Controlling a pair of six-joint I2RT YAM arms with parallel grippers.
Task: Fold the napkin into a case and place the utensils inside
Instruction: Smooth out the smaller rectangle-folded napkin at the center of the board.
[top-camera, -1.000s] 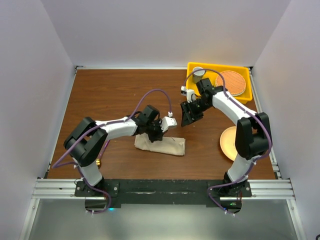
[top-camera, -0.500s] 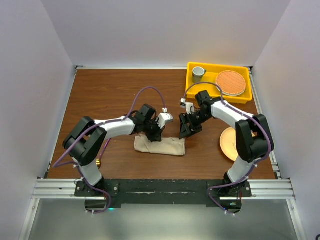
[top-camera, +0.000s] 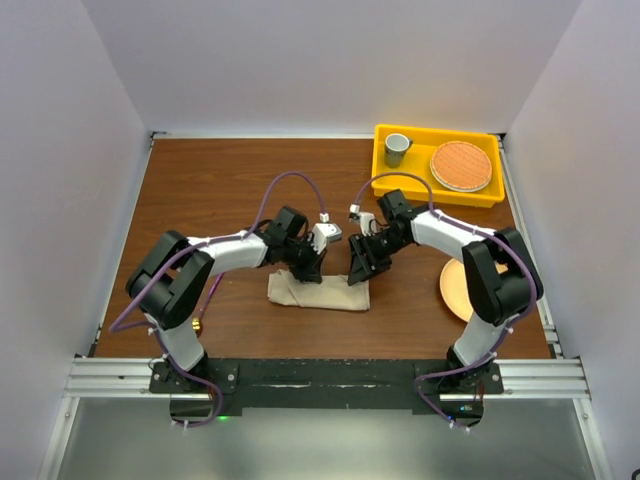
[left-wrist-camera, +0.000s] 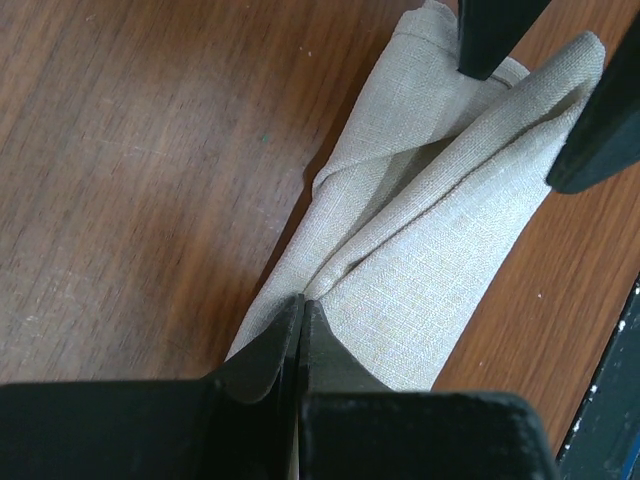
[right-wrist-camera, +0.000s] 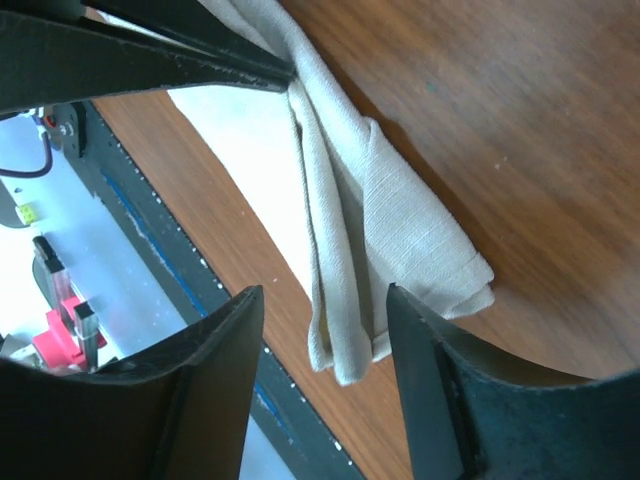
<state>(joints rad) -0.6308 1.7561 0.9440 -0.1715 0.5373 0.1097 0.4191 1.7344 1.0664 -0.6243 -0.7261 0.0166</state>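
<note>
- The soft, limp beige cloth napkin (top-camera: 320, 292) lies folded narrow, near-centre on the wooden tabletop (top-camera: 220, 190).
- The left end effector (left-wrist-camera: 298, 305) pinches a fold of it.
- The right end effector (right-wrist-camera: 322, 300) straddles its right end, fingers apart; the layered edges look best to grip.

Plain beige napkin (top-camera: 320, 292) — folded into long narrow strip, loose overlapping layers, lying flat, front-centre.

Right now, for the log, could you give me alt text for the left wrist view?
The left gripper is pinched shut on the near edge of a folded beige napkin lying on a brown wooden table. The cloth runs toward the upper right, where the right gripper hangs open over its far end.
</note>
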